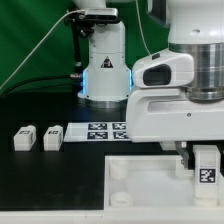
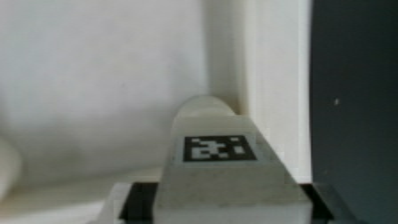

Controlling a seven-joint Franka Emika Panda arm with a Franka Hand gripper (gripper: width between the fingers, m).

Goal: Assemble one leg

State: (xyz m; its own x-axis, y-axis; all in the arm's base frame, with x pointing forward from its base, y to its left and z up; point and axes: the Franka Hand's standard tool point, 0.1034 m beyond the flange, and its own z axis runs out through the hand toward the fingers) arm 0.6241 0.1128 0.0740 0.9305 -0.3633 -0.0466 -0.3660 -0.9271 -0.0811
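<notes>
— Where did we have the leg (image 1: pixel 206 172) at that moment?
— In the pincer (image 1: pixel 205 156), which was closed on its two sides. The wrist view showed a dark pad (image 2: pixel 135 202) against each flank, with the tag facing the camera. The leg stood upright over the white panel (image 1: pixel 140 182), by the bench's (image 1: pixel 50 185) front edge, toward the corner on the exterior view's right.
— Why upright?
— We judged that its free end had to point down into one of the panel's round sockets (image 1: pixel 119 169), so gripping the upper part left that end clear. We took the leg to be standing in the socket beneath it.
— And the other parts?
— Two spare legs (image 1: pixel 24 138) lay toward the edge on the exterior view's left. They were just beside the marker board (image 1: pixel 100 129) and well apart from the panel. We supposed the arm could not knock them out there.
— What did the next move call for?
— We thought it meant screwing the leg squarely into its socket, since a tilt could jam it.
</notes>
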